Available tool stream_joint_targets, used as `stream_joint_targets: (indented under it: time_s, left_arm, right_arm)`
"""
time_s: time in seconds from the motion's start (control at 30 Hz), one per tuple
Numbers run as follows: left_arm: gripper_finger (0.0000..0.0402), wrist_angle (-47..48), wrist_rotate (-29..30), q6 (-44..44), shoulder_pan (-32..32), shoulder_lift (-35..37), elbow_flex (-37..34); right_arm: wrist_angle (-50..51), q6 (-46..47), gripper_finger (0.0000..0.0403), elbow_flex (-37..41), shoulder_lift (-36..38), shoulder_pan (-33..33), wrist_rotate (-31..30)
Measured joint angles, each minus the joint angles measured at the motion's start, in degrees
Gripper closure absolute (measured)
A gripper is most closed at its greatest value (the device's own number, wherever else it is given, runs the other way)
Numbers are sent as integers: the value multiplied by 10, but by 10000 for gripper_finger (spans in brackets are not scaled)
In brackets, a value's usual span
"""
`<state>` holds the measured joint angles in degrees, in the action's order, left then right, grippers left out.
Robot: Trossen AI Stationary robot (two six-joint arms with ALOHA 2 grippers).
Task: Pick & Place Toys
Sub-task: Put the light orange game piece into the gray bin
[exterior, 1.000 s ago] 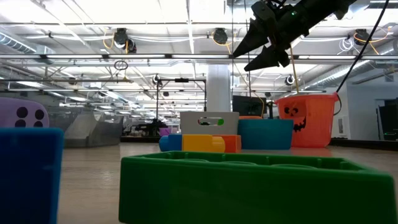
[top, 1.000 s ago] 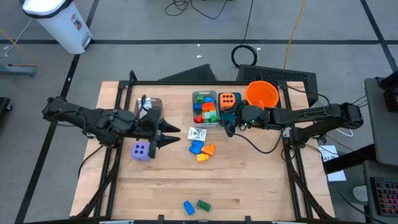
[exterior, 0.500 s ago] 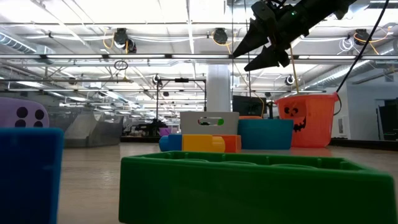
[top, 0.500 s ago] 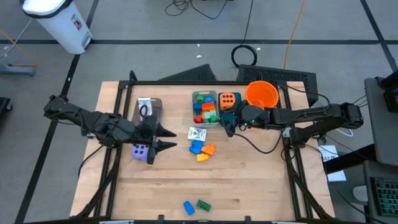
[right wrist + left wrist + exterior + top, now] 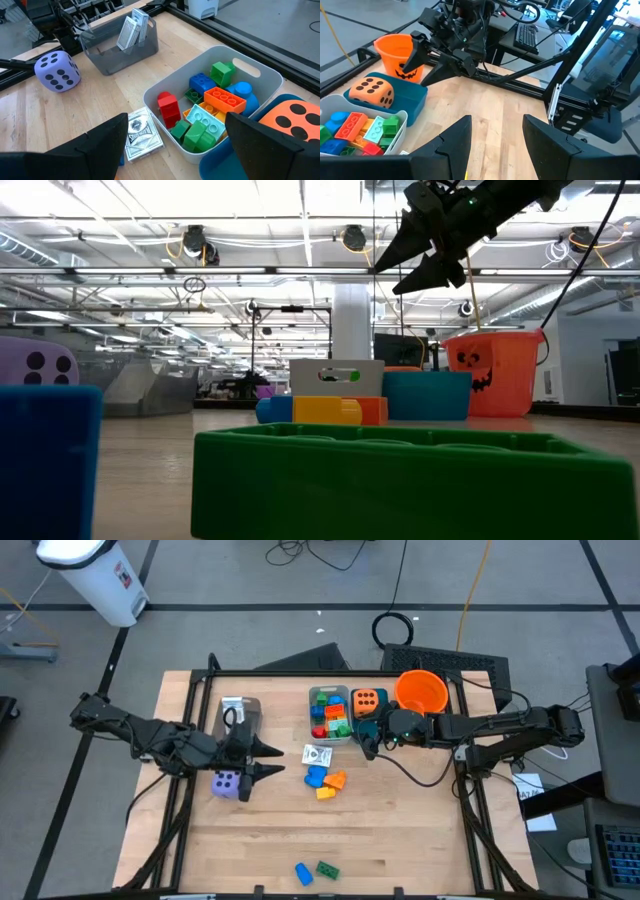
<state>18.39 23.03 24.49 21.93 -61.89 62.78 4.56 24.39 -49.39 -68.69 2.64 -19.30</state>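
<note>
Purple die (image 5: pixel 227 783) on table; orange die (image 5: pixel 366 700) binned; bricks (image 5: pixel 325 779) scattered.

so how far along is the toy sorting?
Done: bricks fill the white bin, the orange die sits in the teal bin. In hand: nothing; left gripper and right gripper are open and empty. Left: purple die, packet, loose bricks.

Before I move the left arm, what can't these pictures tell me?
- Purple die: high view, the left gripper's body overlaps it; touching or apart unclear.
- Bricks under the top layer in the grey bin: hidden.
- Blue brick, green brick: low view, cut off, blurred.
</note>
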Motion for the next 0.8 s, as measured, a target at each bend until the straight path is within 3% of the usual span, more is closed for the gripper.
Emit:
stream_joint_targets:
  time_s: [0.8]
  left_arm:
    - [218,-2,11,-4,-71,0,0]
  right_arm:
    - [-4,6,80,0,0,-1,1]
